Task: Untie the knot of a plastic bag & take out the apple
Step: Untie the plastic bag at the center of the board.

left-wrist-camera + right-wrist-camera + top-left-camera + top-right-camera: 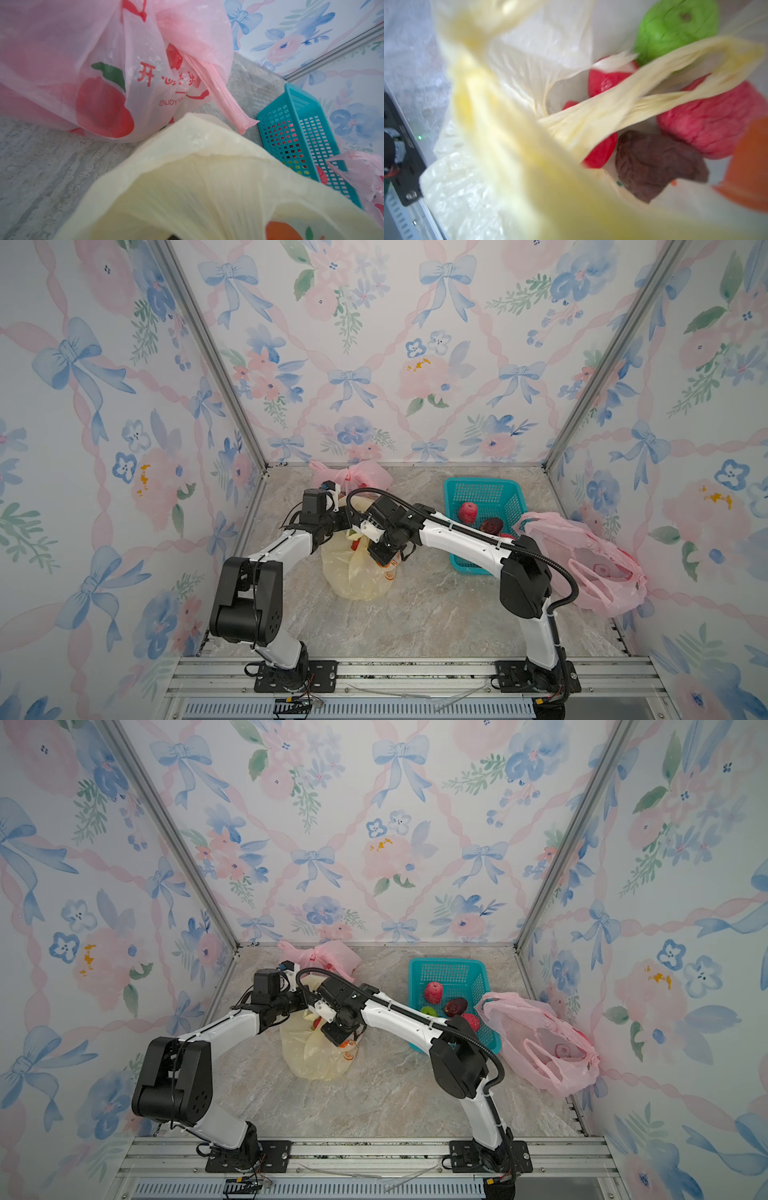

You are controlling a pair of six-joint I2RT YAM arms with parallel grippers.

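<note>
your right gripper (376, 549) sat over the yellow bag (353, 572) w/ apples (714, 124) just below, jaws hidden so can't tell, while your left gripper (351, 526), closed, held the bag's edge.

The yellow plastic bag (353, 568) lies crumpled left of the middle of the surface (415, 614), its mouth open. Inside it, the right wrist view shows a green apple (675, 27), red apples (714, 126) and one dark brown apple (656, 164).
</note>
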